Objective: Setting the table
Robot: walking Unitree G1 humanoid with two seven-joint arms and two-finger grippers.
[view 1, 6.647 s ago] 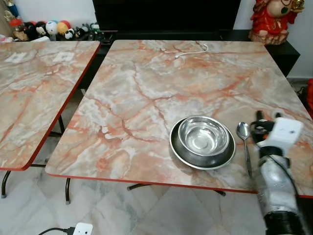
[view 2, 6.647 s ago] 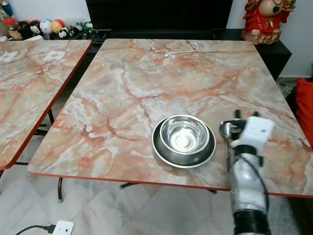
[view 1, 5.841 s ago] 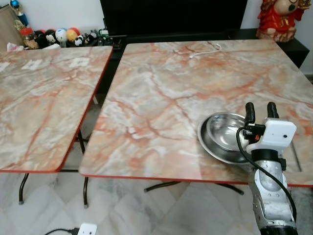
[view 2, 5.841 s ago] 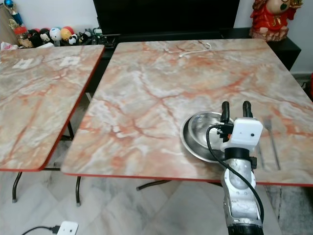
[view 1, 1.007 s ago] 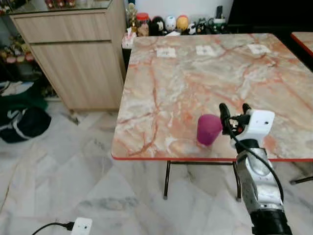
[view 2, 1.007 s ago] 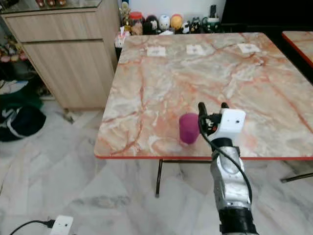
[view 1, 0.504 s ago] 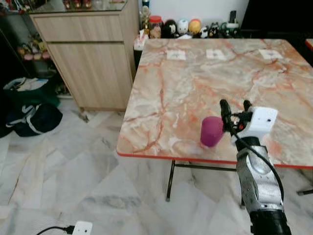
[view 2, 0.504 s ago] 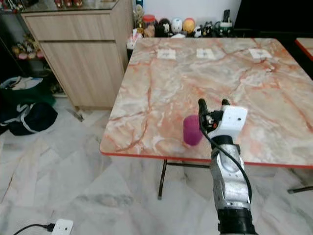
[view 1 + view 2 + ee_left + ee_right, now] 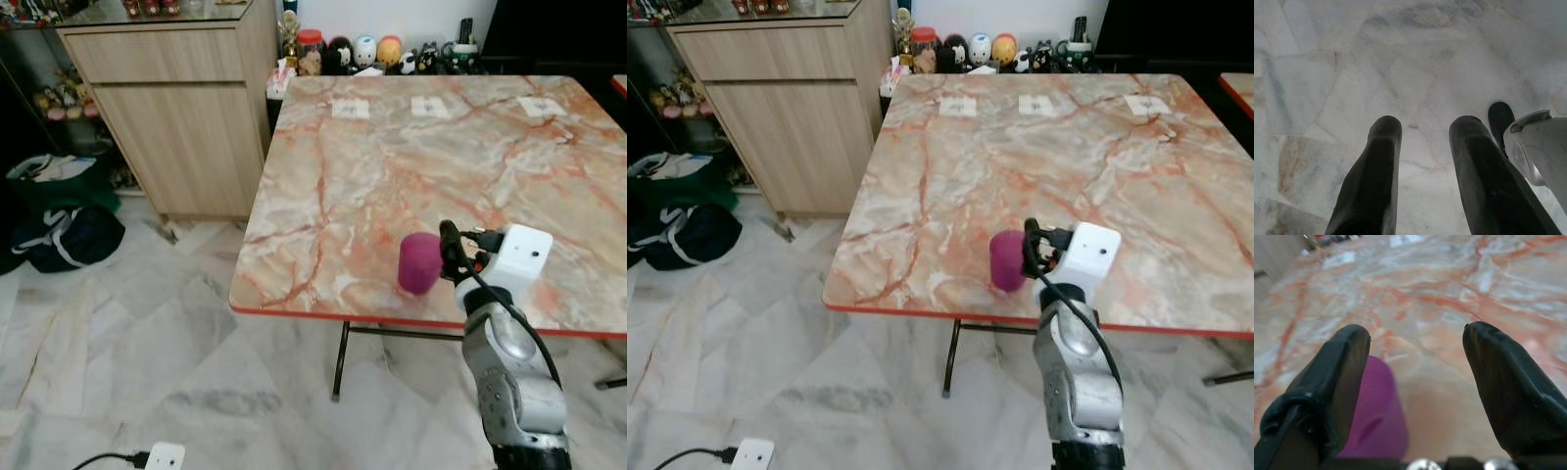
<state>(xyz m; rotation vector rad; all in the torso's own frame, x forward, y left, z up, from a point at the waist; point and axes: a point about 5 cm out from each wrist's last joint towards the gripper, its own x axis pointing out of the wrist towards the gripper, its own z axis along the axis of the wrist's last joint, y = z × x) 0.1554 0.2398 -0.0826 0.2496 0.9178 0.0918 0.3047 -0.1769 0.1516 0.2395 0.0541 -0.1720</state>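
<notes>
Right wrist view: spread fingers (image 9: pixel 1342 377) beside purple cup (image 9: pixel 1376 416).

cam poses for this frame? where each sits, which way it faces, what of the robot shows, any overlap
Left eye, on the head, forward and down: marble table, purple cup, right gripper open beside it.
Right eye: same scene, slightly offset.
Left wrist, along its fingers: left gripper open, aimed at the tiled floor.
Right wrist, along its fingers: tabletop, the cup behind one finger.
Shared: both eyes and the right wrist see the cup and table.
</notes>
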